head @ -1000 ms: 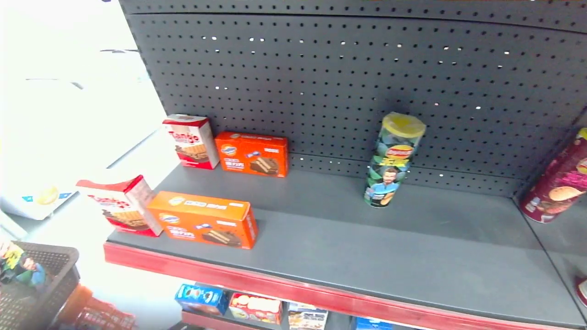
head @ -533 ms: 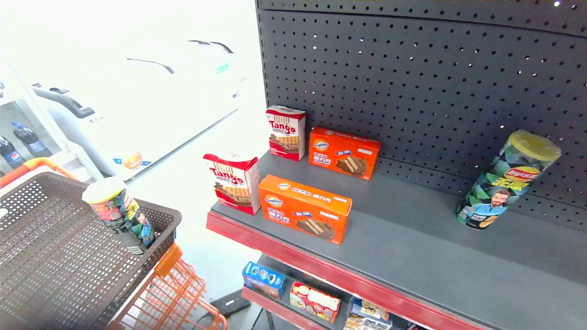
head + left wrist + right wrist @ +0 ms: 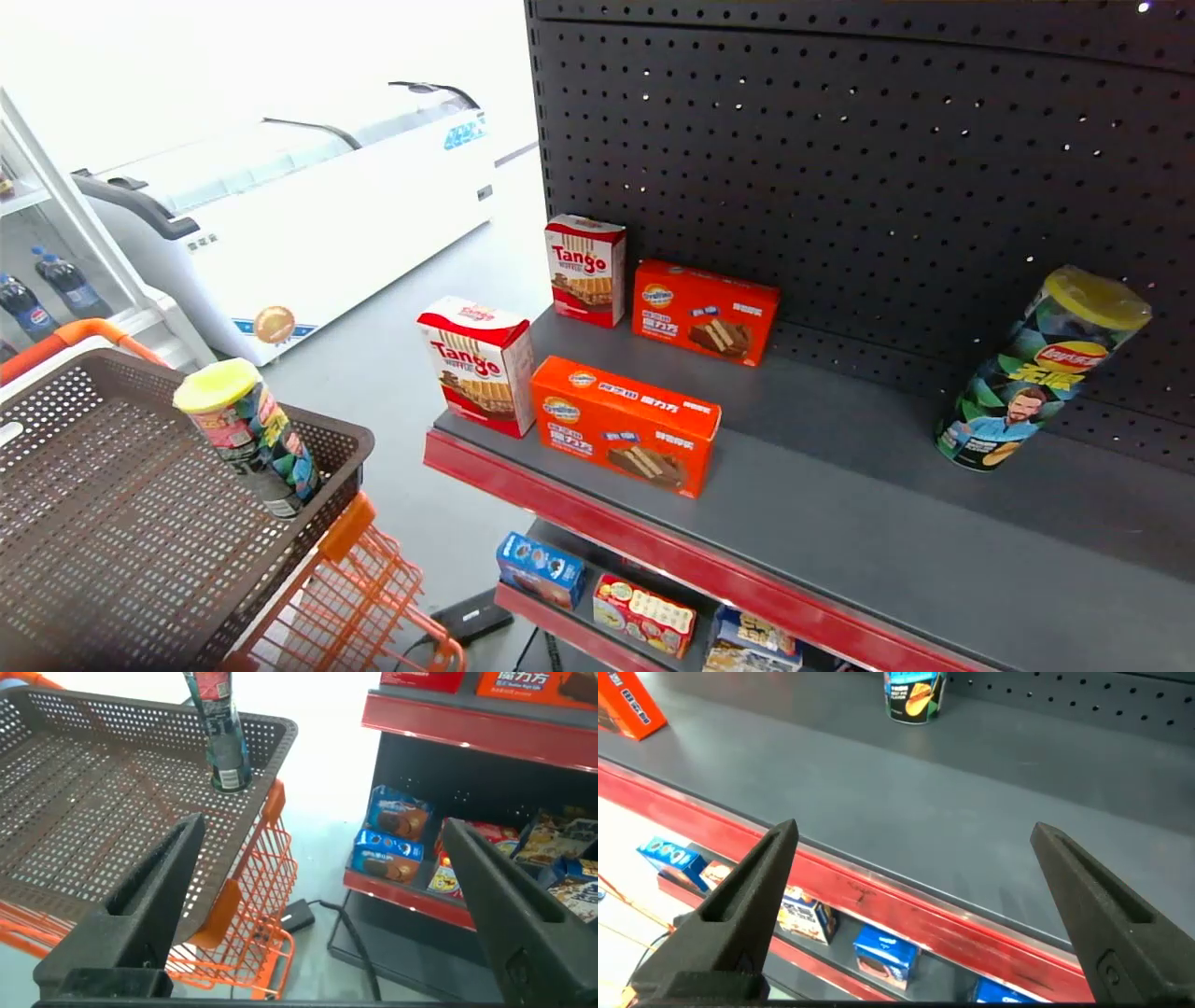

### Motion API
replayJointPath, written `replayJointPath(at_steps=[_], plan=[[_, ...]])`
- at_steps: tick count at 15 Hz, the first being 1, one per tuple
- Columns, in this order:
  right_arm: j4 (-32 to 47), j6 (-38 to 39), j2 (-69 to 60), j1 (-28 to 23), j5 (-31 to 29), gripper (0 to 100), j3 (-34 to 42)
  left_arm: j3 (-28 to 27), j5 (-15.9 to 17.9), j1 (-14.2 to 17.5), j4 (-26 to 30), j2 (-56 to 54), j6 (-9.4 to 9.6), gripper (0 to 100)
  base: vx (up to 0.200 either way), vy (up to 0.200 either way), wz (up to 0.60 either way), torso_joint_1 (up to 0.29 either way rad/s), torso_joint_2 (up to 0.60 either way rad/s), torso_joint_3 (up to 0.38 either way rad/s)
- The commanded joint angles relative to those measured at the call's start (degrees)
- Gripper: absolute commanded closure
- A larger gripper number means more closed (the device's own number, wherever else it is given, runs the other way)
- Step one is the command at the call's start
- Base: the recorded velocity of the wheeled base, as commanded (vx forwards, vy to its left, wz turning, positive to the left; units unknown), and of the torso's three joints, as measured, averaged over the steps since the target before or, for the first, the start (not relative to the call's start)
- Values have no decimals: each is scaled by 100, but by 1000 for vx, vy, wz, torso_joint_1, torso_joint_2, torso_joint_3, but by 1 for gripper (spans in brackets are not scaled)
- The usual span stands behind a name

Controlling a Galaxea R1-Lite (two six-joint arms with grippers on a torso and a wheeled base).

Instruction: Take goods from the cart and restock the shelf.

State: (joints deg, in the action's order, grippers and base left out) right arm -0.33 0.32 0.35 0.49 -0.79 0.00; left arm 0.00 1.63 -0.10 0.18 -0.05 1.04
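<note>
1. By my judgement the restock is partly done. One shelved chip can (image 3: 1041, 373) stands at the back of the shelf (image 3: 840, 532), well apart from the orange boxes (image 3: 624, 425) and wafer boxes (image 3: 478, 364).
2. What is left, as far as I can see, is a cart chip can (image 3: 245, 434) standing upright near a corner of the cart basket (image 3: 112, 523). Part of the basket is out of sight, so it may not be the last item.
3. The left gripper (image 3: 320, 831) has its fingers (image 3: 149, 896) spread wide, holding and touching nothing. The cart chip can stands well beyond the fingertips, nearer one finger's line than the other's.
4. The right gripper (image 3: 912, 831) is likewise splayed and empty, fingers (image 3: 738, 905) clear of everything. The shelved chip can stands far ahead of the tips, roughly between them, and the shelf's red front edge crosses under the gap.
</note>
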Motion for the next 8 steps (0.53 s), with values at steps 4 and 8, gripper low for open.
replayJointPath(at_steps=[4, 8], plan=[[-2, -5, 9, 4, 0, 0, 0, 0, 4, 1, -1, 5, 11, 0, 0, 0, 0, 0, 0, 0], [-2, 3, 9, 4, 0, 0, 0, -466, -93, 27, 78, 75, 257, 0, 0, 0, 0, 0, 0, 0]])
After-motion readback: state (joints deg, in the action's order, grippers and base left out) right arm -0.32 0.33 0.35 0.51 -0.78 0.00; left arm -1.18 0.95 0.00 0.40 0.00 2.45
